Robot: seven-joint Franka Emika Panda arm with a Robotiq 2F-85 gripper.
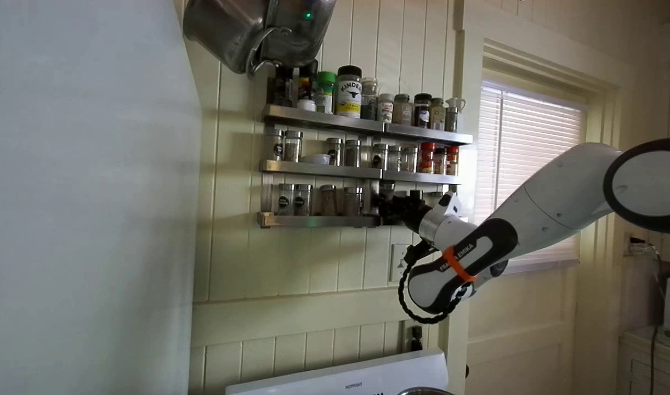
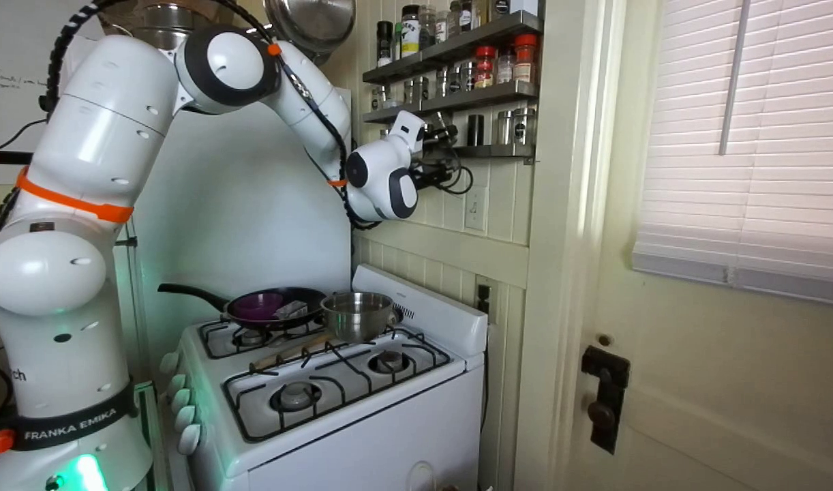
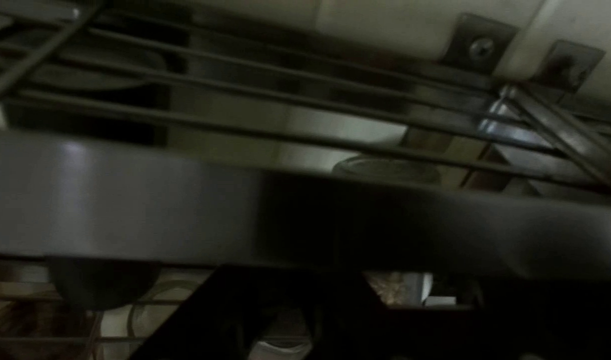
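The fingers (image 1: pixel 396 210) are partly closed in front of the bottom shelf (image 1: pixel 318 220), the lowest of three metal tiers on the wall; they most likely grip something there, but it is too dark to tell what. A silver-topped jar (image 1: pixel 387 188) shows just above them, partly hidden, and a black container (image 2: pixel 476 129) stands near on their right, with two glass jars (image 2: pixel 524 127) farther right. To their left on the same tier, four lidded jars (image 1: pixel 328 201) stand upright. In the wrist view a metal shelf edge (image 3: pixel 135 205) runs across just above the dark fingers. The middle shelf (image 1: pixel 324 169) bears a white bowl (image 1: pixel 316 159) on the left and red-capped jars (image 1: pixel 427 159) on the right. Below, on the stove (image 2: pixel 389 436), a black pan (image 2: pixel 307 295) holds a purple bowl (image 2: pixel 258 307), with a steel pot (image 2: pixel 355 324) just right of it.
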